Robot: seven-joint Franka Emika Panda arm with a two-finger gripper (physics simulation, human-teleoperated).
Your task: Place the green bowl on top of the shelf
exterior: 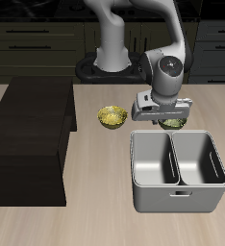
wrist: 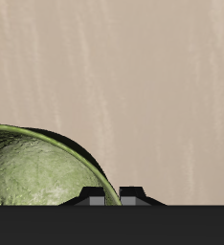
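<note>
- Your gripper is hanging low over the green bowl, behind the grey two-compartment bin, on the side away from the surface's front edge.
- In the exterior view the gripper body is covering only the back part of the green bowl, so you are seeing its front part and some of its inside below the gripper body.
- In the wrist view the green bowl is showing its mottled glossy inside and pale rim, sitting on the light wooden surface.
- The fingertips are appearing right at the bowl's rim in the wrist view, but whether the gripper is apart, together or clamped on the rim is something you cannot tell from either view.
- Whether the bowl is resting on the surface or raised just off it is also not clear.
- The yellow-gold bowl is sitting on the surface beside the green bowl, between it and the shelf, apart from both.
- The shelf is standing at the surface's far side from the bin, and its flat dark top is carrying nothing.
- Both compartments of the bin are lying open to the camera with nothing in them.
</note>
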